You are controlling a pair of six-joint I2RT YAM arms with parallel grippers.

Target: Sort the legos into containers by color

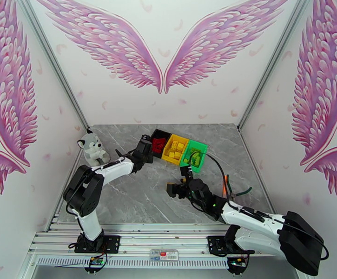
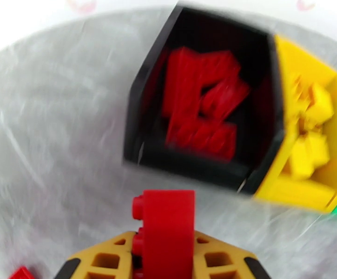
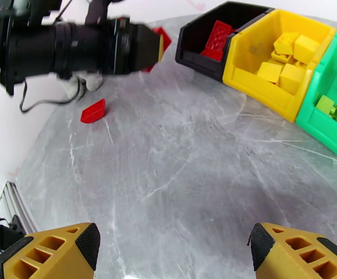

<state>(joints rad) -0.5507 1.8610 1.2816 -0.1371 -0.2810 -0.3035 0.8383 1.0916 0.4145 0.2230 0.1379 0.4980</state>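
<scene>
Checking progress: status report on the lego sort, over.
Left gripper shut on red lego, near black bin. Right gripper open, empty. One red brick loose on table.

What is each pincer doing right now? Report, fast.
Left pincer: shut on a red lego.
Right pincer: open, holding nothing.

Black bin (image 1: 166,134), yellow bin (image 1: 181,138) and green bin (image 1: 201,146) stand joined in a row on the grey surface (image 1: 135,191). Left tool (image 1: 145,147) is just beside the black bin; right tool (image 1: 185,172) is near the green bin.
</scene>
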